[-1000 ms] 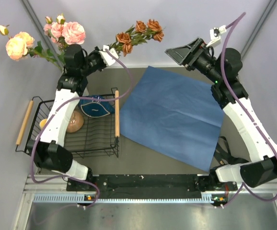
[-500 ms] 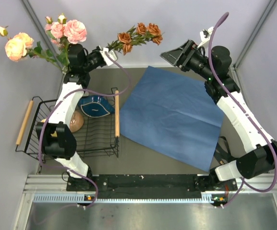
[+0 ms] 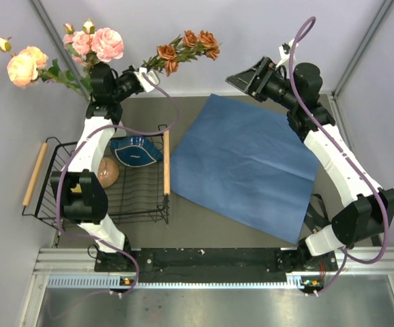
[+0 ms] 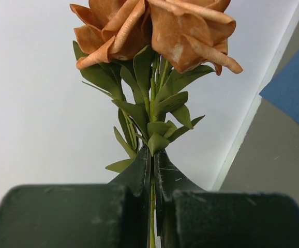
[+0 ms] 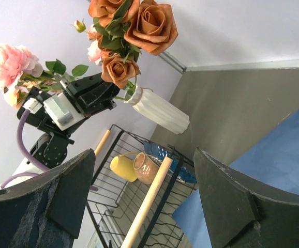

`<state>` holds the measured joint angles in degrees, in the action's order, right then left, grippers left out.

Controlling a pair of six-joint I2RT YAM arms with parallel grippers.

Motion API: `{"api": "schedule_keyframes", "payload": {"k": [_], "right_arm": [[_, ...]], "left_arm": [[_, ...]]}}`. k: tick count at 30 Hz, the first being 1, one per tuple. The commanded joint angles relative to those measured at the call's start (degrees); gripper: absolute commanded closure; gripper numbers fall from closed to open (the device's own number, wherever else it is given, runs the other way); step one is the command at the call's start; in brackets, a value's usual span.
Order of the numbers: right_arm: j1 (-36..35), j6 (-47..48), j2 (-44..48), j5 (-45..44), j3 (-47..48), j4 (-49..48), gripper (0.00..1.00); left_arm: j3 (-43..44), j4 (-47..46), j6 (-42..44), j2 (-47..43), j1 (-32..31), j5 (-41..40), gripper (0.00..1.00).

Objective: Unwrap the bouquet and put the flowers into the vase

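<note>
Blue paper [image 3: 245, 163] was laid flat, pink flowers [image 3: 95, 44] were judged already in the vase [image 5: 159, 110], rust-orange stem [image 4: 152, 98] was clamped in left gripper [image 4: 151, 160] just below its leaves, not yet released, right gripper [image 3: 238, 76] was seen apart, empty.

Two white-shelled arms [image 3: 91, 146] with black joints [image 3: 78, 196], dark fingers [image 5: 232, 206], purple cables [image 5: 18, 135].

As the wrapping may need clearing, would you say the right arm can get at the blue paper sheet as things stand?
Probably yes: the right gripper hangs open near the far edge of the blue paper sheet, which lies bare; the left gripper, shut on the rust-orange flowers, is aside.
</note>
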<state>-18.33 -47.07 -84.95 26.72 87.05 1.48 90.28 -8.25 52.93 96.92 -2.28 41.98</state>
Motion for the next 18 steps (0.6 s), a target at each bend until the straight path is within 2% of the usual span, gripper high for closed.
{"api": "schedule_keyframes", "payload": {"k": [1, 7, 15, 18], "right_arm": [[0.7, -0.9, -0.6, 1.8, 2.0, -3.0, 0.23], [0.7, -2.0, -0.9, 2.7, 1.5, -3.7, 0.23], [0.9, -1.8, -1.0, 2.7, 0.6, -3.8, 0.23], [1.0, -1.9, -0.9, 2.7, 0.1, -3.7, 0.23]], "left_arm": [[-1.7, -4.5, 0.7, -3.5, 1.1, -0.7, 1.00], [-4.8, -9.0, -1.9, -4.3, 1.7, -1.6, 1.00], [-12.5, -27.6, -9.9, -4.6, 1.8, -8.3, 1.00], [-14.5, -30.8, -10.5, -4.3, 1.8, -10.8, 1.00]]}}
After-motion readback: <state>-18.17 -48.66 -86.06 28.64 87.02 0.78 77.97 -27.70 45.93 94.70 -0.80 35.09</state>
